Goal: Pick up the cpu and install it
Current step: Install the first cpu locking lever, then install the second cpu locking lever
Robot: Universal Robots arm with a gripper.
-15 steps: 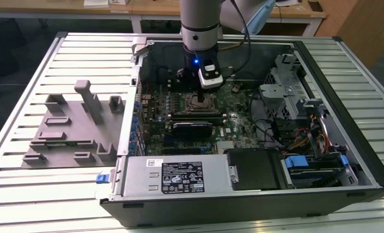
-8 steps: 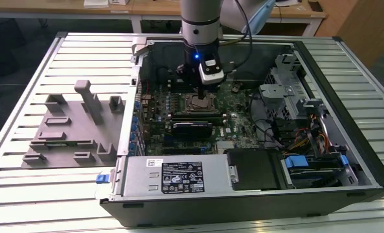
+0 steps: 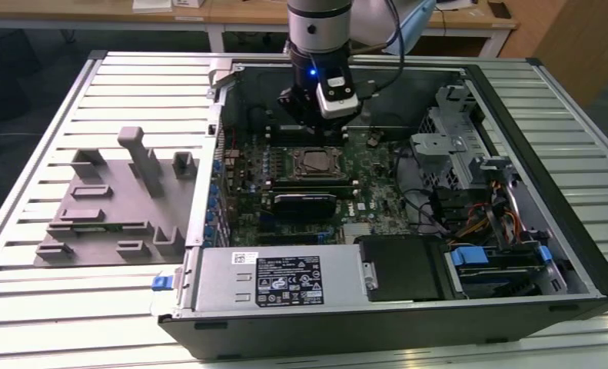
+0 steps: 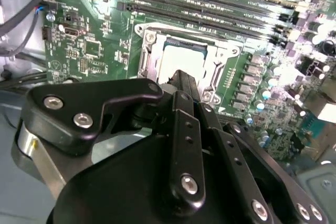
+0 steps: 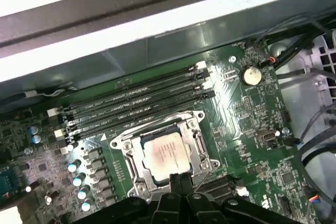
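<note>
cpu: cpu (image 5: pixel 164 154) sits flat in the metal-framed socket (image 5: pixel 126 144) on the motherboard (image 5: pixel 247 124); silvery top plate shows in both wrist views (image 4: pixel 185 60).
hidden: in both wrist views the edge of the cpu nearest the claw is covered by the fingertips; in the exterior view the socket (image 3: pixel 313 162) shows, the chip itself is hard to make out.
claw: claw (image 5: pixel 180 178) fingers pressed together, tips right at the cpu's edge, holding nothing. Contact with the chip: can't tell.
claw, other views: second wrist view (image 4: pixel 185 80), tips over the socket frame; exterior view (image 3: pixel 322 132), just above the socket.
surroundings: open PC case (image 3: pixel 549 146) lies on the slatted worktop (image 3: pixel 37 154); grey plastic blocks (image 3: pixel 119 200) beside it on the exterior view's left.
</note>
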